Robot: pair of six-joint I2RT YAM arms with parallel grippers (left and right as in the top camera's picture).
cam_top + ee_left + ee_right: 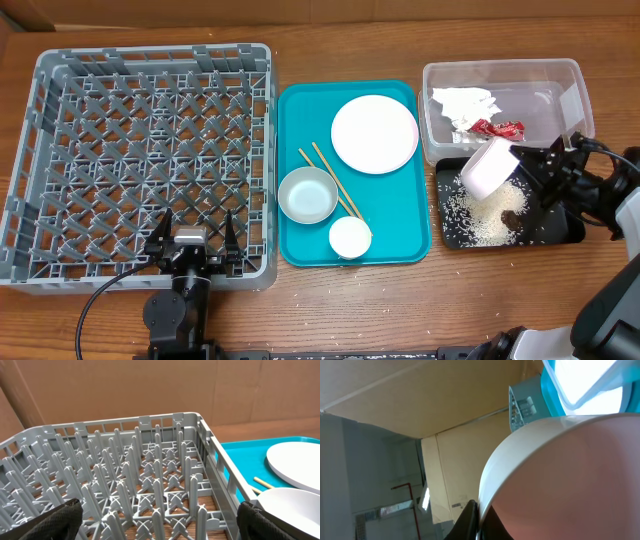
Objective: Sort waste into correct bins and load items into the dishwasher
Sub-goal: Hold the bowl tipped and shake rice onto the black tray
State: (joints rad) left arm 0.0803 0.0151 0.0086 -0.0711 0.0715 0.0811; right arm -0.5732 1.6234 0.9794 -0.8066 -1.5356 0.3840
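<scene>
The right gripper (522,166) is clamped on the white bowl (488,168) and tips it over the black tray (565,228) so the rice (478,228) lands there (a brown lump (511,216) too), while the left gripper (192,240) hangs wide open over the grey dish rack (150,52).

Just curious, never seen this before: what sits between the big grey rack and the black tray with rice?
A teal tray holding a round plate, a grey-blue bowl, a small white cup and two chopsticks, plainly seen in the overhead view.
</scene>
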